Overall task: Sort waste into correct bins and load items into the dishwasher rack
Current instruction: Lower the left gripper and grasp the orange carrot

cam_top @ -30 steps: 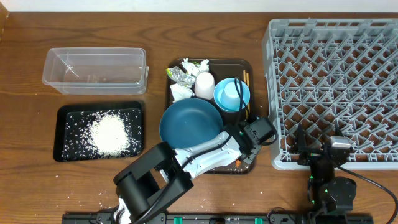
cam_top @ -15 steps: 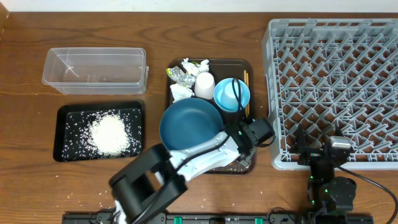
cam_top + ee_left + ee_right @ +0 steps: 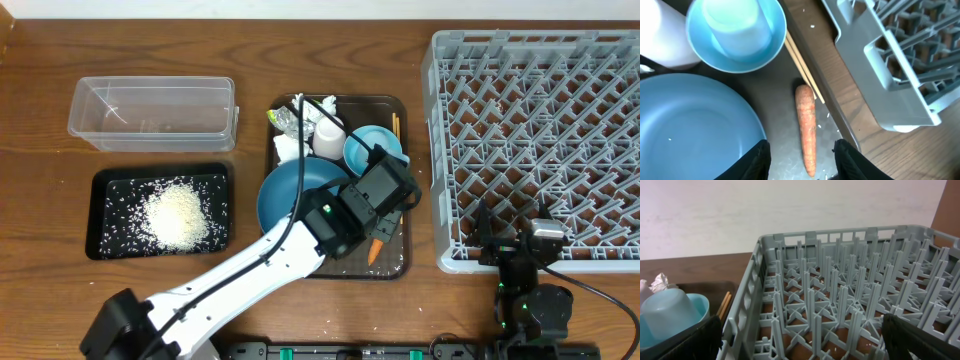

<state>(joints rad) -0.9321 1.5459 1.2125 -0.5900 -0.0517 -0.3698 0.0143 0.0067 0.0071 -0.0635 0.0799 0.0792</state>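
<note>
One waste sorted: rice (image 3: 180,215) in black tray (image 3: 100,185), left of serving tray (image 3: 360,101). Dishwasher rack (image 3: 540,140) bare. Left end effector (image 3: 802,150) released over carrot (image 3: 805,115); right end effector (image 3: 802,345) released.

The small orange carrot (image 3: 805,130) lies flat between the left gripper's (image 3: 802,155) 2 spread fingers, thick end just beside the thin wooden chopsticks (image 3: 800,70) ahead. Left of the gripper sits the large dark-blue round dish (image 3: 690,130); ahead-left, the small light-blue bowl (image 3: 771,40) holds the small light-blue cup (image 3: 732,22). The big grey plastic rack (image 3: 890,65) stands to the right.
</note>
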